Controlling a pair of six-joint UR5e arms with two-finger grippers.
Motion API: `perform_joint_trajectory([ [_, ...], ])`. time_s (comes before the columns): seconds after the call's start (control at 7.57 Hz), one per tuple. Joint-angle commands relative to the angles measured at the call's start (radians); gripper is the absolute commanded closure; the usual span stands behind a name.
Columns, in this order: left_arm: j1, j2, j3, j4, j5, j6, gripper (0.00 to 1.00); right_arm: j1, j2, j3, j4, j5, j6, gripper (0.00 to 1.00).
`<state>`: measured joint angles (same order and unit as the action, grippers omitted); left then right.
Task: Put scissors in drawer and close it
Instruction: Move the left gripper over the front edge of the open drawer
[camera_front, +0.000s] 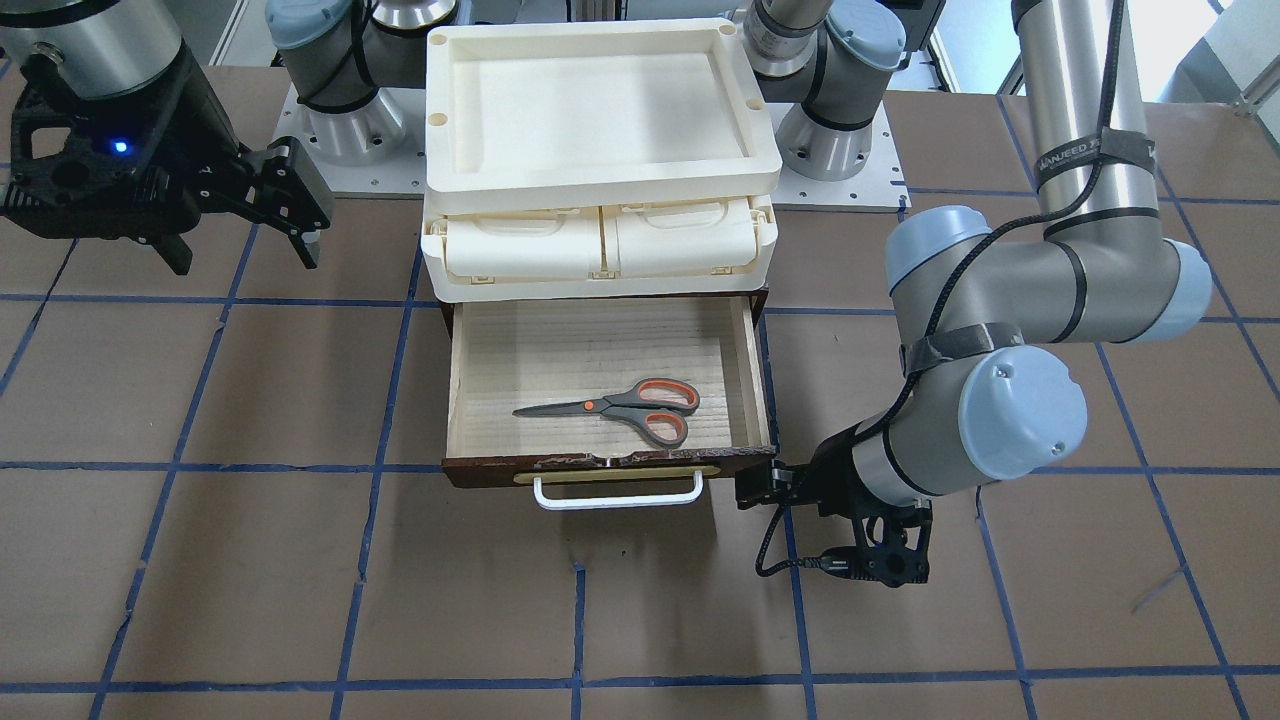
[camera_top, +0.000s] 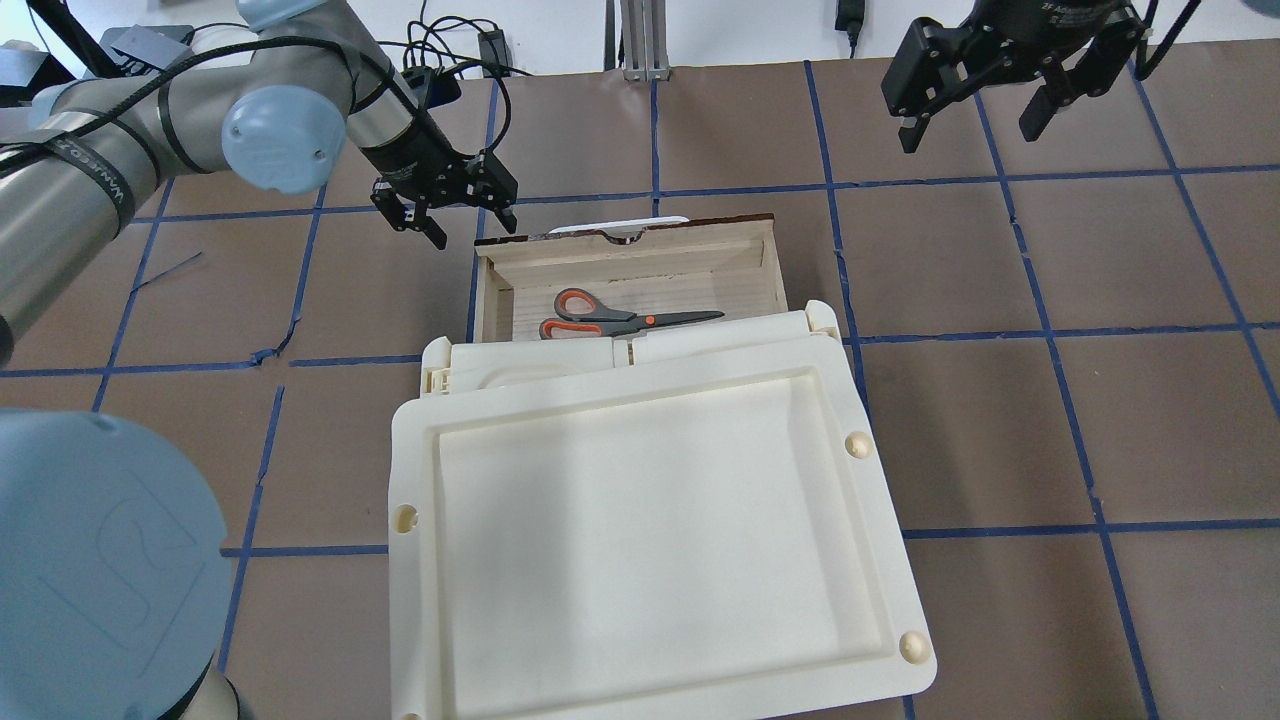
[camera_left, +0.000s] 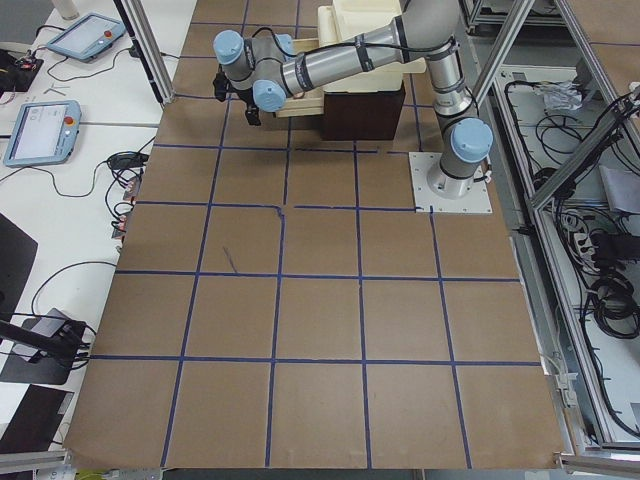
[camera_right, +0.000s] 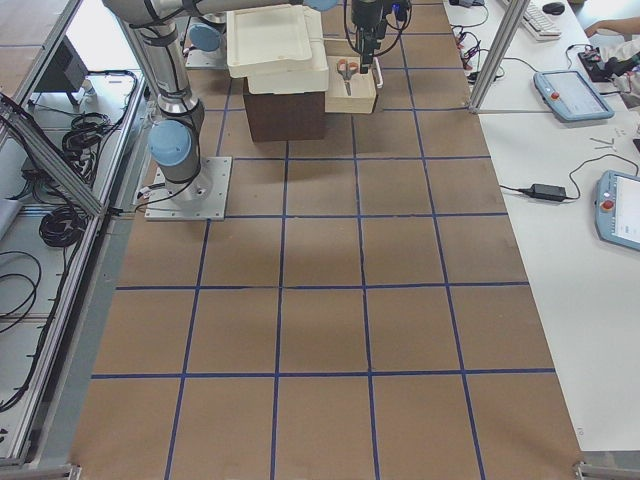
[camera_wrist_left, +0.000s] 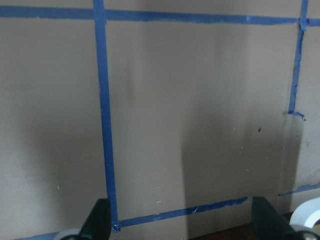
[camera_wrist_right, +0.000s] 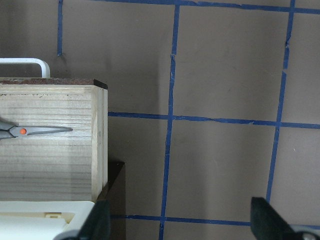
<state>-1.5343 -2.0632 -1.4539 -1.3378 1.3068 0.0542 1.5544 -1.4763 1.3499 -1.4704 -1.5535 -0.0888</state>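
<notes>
The scissors (camera_front: 620, 404) lie flat inside the open drawer (camera_front: 752, 370), blades pointing to the view's left. They also show in the overhead view (camera_top: 610, 318) and their blades in the right wrist view (camera_wrist_right: 42, 131). The drawer (camera_top: 772, 268) is pulled out, its dark front and white bar handle (camera_front: 618, 497) facing away from the robot. My left gripper (camera_front: 757, 487) is open and empty, low beside the drawer's front corner (camera_top: 462, 222). My right gripper (camera_front: 245, 250) is open and empty, raised well off to the drawer's other side (camera_top: 968, 125).
A cream plastic tray (camera_front: 600, 172) sits on top of the cabinet, above two cream compartments (camera_front: 520, 248). The table is brown board with a blue tape grid (camera_wrist_left: 102, 125). In the right wrist view the drawer's side wall (camera_wrist_right: 100, 135) lies to the left.
</notes>
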Motion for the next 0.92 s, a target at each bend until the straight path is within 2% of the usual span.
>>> perform_joint_trajectory([
  [0.0, -0.009, 0.023, -0.006, -0.065, -0.001, -0.039, 0.0, 0.001, -0.001, 0.003, -0.004, -0.002, 0.001, 0.0],
  [0.79, -0.035, 0.066, -0.02, -0.231, -0.011, -0.131, 0.0, -0.001, -0.01, 0.034, -0.001, -0.011, 0.003, 0.0],
])
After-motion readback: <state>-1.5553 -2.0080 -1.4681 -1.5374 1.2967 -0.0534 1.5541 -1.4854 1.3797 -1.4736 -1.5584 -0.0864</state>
